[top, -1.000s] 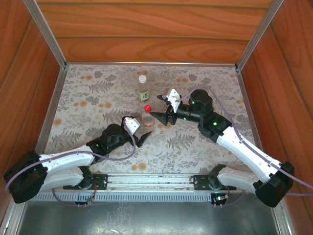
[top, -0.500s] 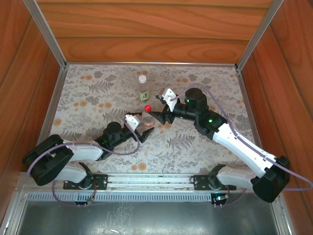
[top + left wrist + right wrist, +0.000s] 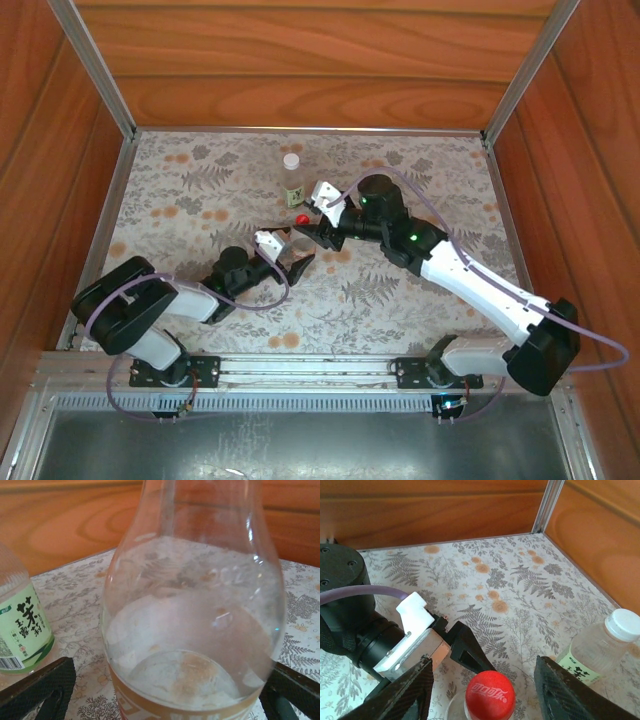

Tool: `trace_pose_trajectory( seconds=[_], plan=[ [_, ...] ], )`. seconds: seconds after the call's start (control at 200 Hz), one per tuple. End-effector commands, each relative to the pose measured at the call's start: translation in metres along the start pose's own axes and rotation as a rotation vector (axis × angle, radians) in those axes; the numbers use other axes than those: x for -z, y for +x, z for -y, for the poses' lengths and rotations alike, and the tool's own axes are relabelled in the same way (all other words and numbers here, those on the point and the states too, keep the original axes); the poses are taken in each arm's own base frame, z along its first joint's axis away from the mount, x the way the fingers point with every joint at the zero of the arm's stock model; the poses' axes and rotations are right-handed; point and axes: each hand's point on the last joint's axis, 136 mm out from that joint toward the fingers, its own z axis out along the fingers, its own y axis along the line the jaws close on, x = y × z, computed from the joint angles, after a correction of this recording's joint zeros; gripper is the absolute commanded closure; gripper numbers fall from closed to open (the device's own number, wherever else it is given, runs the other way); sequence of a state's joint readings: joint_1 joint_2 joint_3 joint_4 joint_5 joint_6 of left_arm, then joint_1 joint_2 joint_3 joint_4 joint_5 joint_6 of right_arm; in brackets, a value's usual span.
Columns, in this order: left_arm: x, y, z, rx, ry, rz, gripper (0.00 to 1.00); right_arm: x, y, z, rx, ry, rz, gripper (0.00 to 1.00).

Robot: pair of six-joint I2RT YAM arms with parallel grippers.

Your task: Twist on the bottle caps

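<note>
I have two arms. My left arm [image 3: 190,300] and right arm [image 3: 480,290] are white tubes with fat, round black joints. A thin purple cable [image 3: 365,592] loops along each one. A tiny green light [image 3: 412,239] glows on my right arm. My left gripper [image 3: 297,250] and right gripper [image 3: 305,218] each have a white block [image 3: 415,630] and pointy black fingers [image 3: 405,695]. Small screws [image 3: 350,564] dot one round black joint.
</note>
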State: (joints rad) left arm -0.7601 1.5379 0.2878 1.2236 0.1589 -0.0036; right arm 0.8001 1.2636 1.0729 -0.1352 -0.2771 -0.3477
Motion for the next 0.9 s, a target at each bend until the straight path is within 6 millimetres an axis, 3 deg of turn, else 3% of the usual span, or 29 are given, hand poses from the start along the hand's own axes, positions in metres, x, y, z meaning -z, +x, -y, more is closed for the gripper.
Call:
trace_pose_trajectory(
  seconds=[0.0, 0.9],
  plan=[
    [-0.002, -0.016, 0.001, 0.014, 0.028, 0.074, 0.06, -0.004, 0.002, 0.001, 0.042, 0.006, -0.037, 0.42],
    [-0.004, -0.017, 0.001, 0.038, 0.046, 0.086, 0.07, -0.016, 0.017, 0.000, 0.051, -0.011, -0.094, 0.54]
  ],
)
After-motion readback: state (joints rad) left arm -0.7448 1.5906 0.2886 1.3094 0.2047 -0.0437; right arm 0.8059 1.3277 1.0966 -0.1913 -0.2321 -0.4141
